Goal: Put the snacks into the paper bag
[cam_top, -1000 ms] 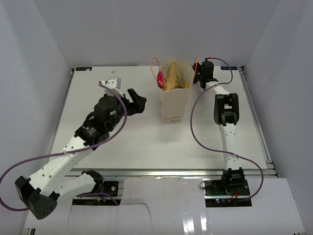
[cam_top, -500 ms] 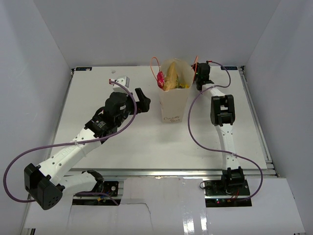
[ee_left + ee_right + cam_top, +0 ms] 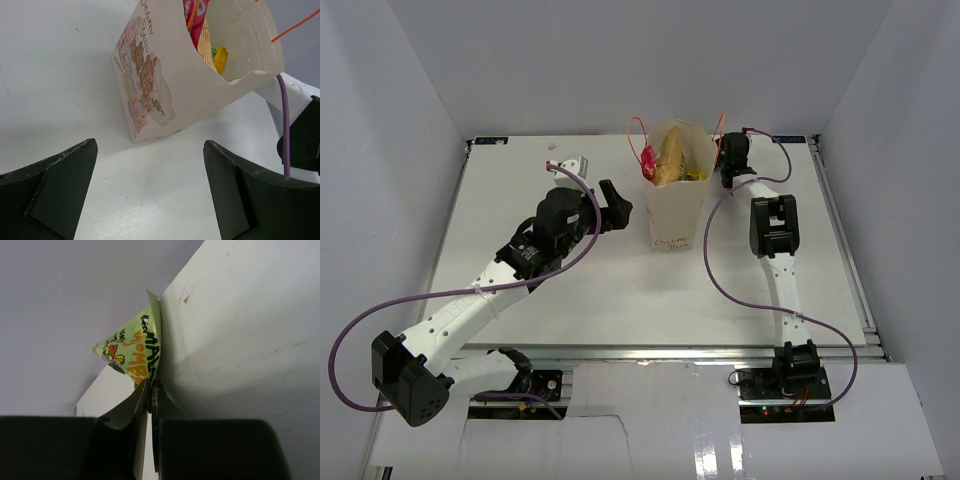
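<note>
my left claw swung in toward paper bag over last second; jaws wide apart, nothing held; bag upright mid-table; right claw edged closer to bag's right rim, pinched tight on green packet on table near back edge; likely last snack going in; count: one bag; inside, one red packet, one chip bag, one yellow packet; one green on table; purple not visible.

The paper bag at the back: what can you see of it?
The paper bag is cream and stands upright and open on the table, with orange loop handles, reddish script in front and teddy bears printed on one side. Snacks poke out. The right end effector, pinching a green packet, is down at the table top, behind and to the right of the bag.
</note>
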